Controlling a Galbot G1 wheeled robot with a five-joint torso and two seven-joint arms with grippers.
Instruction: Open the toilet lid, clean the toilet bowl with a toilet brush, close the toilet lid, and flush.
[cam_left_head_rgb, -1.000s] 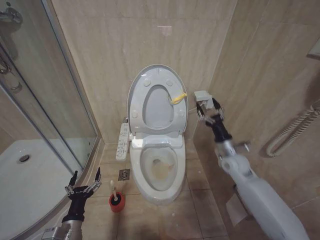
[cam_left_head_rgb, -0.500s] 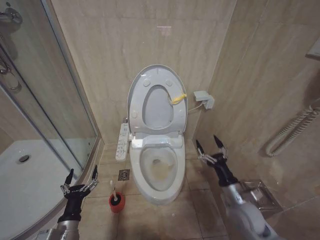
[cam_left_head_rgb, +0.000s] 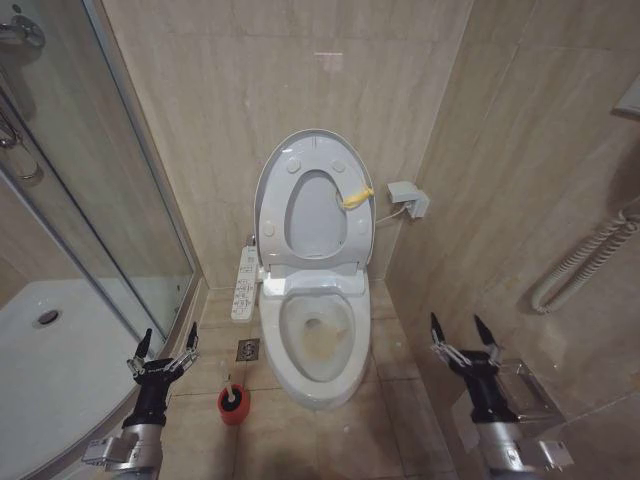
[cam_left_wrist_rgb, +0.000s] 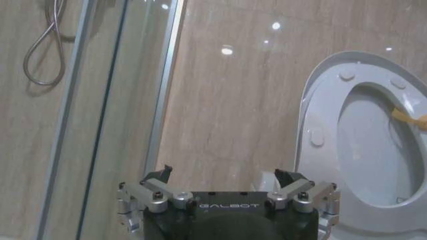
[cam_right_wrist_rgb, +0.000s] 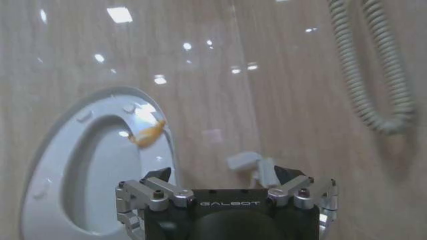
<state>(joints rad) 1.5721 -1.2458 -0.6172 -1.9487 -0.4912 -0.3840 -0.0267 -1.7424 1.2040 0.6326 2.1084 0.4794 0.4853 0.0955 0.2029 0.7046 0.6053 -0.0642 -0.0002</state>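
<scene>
The toilet lid (cam_left_head_rgb: 312, 218) stands upright against the back wall, with the ring seat raised in front of it and a yellow tag (cam_left_head_rgb: 356, 196) at its edge. Below it, the toilet bowl (cam_left_head_rgb: 318, 340) lies uncovered, with yellowish staining inside. The toilet brush (cam_left_head_rgb: 229, 388) stands in its red cup (cam_left_head_rgb: 234, 408) on the floor left of the bowl. My left gripper (cam_left_head_rgb: 162, 352) is open, low and just left of the brush. My right gripper (cam_left_head_rgb: 462, 335) is open, low and right of the bowl. The lid (cam_left_wrist_rgb: 373, 145) shows beyond the left gripper (cam_left_wrist_rgb: 227, 177). The right gripper (cam_right_wrist_rgb: 230, 177) faces the wall beside the lid (cam_right_wrist_rgb: 100, 165).
A glass shower enclosure (cam_left_head_rgb: 90, 200) and a white shower tray (cam_left_head_rgb: 50, 370) take up the left side. A control panel (cam_left_head_rgb: 245, 283) hangs beside the toilet, near a floor drain (cam_left_head_rgb: 248, 349). On the right wall are a small white box (cam_left_head_rgb: 408, 198), a coiled hose (cam_left_head_rgb: 580, 265) and a metal holder (cam_left_head_rgb: 525, 390).
My right arm has come down from beside the white wall box to a low spot right of the bowl. The left gripper has barely moved.
</scene>
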